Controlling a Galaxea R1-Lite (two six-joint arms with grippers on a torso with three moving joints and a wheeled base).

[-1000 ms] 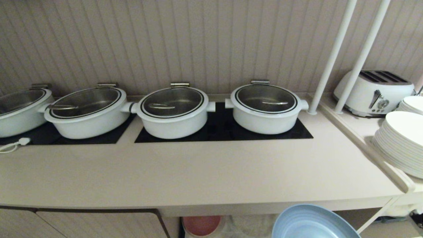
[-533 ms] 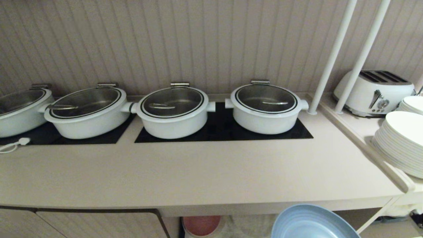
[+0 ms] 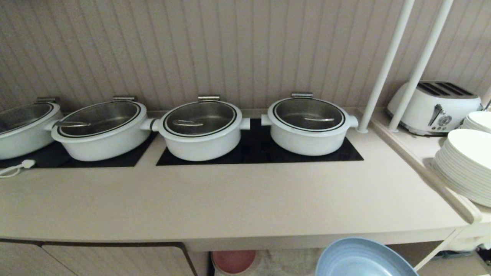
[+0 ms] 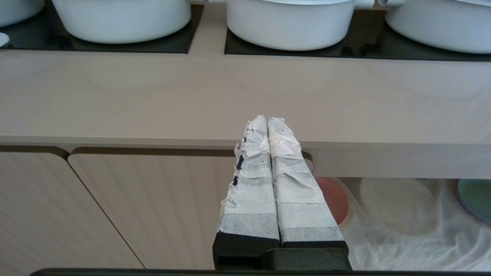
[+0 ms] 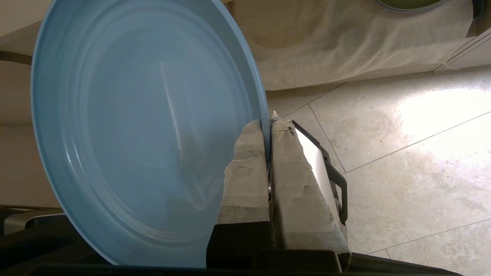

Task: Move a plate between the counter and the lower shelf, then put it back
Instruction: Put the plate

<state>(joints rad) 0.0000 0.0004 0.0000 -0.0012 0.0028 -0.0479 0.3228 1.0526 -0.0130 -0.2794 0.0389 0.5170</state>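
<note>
The right gripper is clamped on the rim of the plate, holding it in front of the counter and below its front edge. The left gripper is pressed closed and empty, also before that edge. Behind, under the counter, lies the shelf; four pots stand at the counter's back.

The plate is light blue with faint concentric rings, and the counter is plain glossy beige with flat black hob panels under white pots whose lids are ringed in black. Behind them the wall is beige with vertical ribs, and a stack of white plates sits at the counter's right end. Under the counter's front edge lie a pink plate and a thin white cloth; both grippers' fingers are wrapped in whitish tape over black.
</note>
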